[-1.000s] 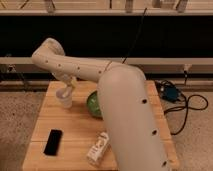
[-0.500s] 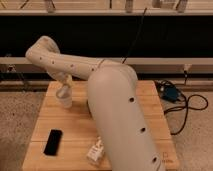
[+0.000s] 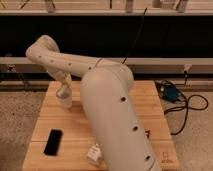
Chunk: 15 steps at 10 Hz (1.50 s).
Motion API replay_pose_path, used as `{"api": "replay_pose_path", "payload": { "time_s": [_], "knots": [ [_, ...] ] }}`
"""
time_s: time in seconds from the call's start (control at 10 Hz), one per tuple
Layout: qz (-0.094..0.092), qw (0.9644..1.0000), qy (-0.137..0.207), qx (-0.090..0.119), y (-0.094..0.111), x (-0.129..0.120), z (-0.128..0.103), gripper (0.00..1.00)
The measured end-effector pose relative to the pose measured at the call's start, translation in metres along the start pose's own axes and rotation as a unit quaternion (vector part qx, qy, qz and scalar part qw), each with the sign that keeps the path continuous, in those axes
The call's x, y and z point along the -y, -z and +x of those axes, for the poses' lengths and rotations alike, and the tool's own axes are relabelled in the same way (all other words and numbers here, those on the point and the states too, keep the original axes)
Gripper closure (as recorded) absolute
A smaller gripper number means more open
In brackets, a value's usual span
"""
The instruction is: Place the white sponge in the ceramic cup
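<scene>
Black phone (image 3: 53, 142) on wooden table (image 3: 75, 131), white-and-tan box (image 3: 94, 153) near front edge, cables (image 3: 186, 107) on floor

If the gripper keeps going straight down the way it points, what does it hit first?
Most likely the ceramic cup: the gripper hangs pointing down right above it at the table's far left. Depth is unclear, so it may meet the rim.

Arm (image 3: 112, 107) shell: we see smooth cream-white rounded tubes.
Arm fasteners: we count small dark round holes along it.
Gripper (image 3: 63, 91): pale, above the table's left-rear part.
</scene>
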Motion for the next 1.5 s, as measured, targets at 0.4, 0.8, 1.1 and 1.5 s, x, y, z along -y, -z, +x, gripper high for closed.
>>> {"api": "replay_pose_path", "payload": {
  "time_s": [0.4,0.8,1.1,1.5],
  "knots": [
    [-0.001,1.0000,0.001,0.001,-0.007,0.003,-0.001,0.98],
    [-0.005,1.0000,-0.001,0.001,-0.011,0.000,-0.001,0.65],
    [-0.006,1.0000,-0.001,0.000,-0.016,0.000,0.000,0.30],
    [-0.008,1.0000,0.002,-0.001,-0.020,-0.001,-0.001,0.20]
  ]
}}
